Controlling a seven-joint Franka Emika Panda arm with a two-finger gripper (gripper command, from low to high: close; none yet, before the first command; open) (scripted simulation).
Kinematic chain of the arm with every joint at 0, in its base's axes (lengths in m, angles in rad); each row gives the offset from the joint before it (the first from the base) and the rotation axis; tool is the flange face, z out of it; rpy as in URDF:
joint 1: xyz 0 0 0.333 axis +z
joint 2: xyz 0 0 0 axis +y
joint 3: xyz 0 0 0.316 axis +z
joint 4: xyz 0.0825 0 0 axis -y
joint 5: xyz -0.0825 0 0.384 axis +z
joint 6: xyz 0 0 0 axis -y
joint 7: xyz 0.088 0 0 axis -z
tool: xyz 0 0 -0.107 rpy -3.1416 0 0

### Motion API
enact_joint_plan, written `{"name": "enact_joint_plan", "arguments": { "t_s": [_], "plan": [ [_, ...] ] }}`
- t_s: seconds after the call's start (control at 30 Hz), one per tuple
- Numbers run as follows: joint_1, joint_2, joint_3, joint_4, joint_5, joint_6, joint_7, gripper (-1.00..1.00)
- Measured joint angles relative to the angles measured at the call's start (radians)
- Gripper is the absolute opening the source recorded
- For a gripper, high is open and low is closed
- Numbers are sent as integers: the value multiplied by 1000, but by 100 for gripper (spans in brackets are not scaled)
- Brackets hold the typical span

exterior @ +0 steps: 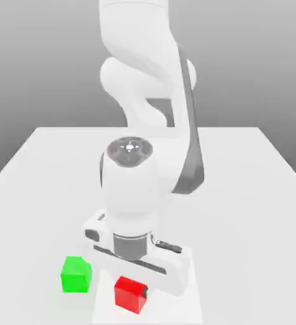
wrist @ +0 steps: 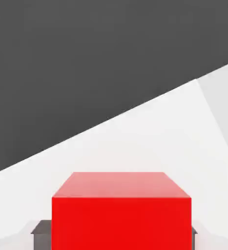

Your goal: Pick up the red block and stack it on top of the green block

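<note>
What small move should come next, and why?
Probably raise the smooth red cube slightly: the gripper has dark fingers against both its sides, and the smooth green cube stands apart, toward the exterior view's left, its top bare.

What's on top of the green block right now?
Nothing rests on the green block; its upper face shows in the exterior view, with one corner partly cut off by the gripper's white housing. What lies underneath is covered by the block itself.
</note>
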Motion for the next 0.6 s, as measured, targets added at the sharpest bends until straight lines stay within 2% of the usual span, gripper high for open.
{"name": "enact_joint_plan", "arguments": {
  "t_s": [0.2,0.4,0.47,0.6],
  "plan": [
    [-26,-186,12,-34,34,-153,-41,-100],
    [-196,-333,-70,-110,54,-224,-222,-100],
    [-269,-313,-60,-119,63,-194,-253,-100],
    [-245,-184,-40,-117,59,-67,-258,-100]
  ]
}}
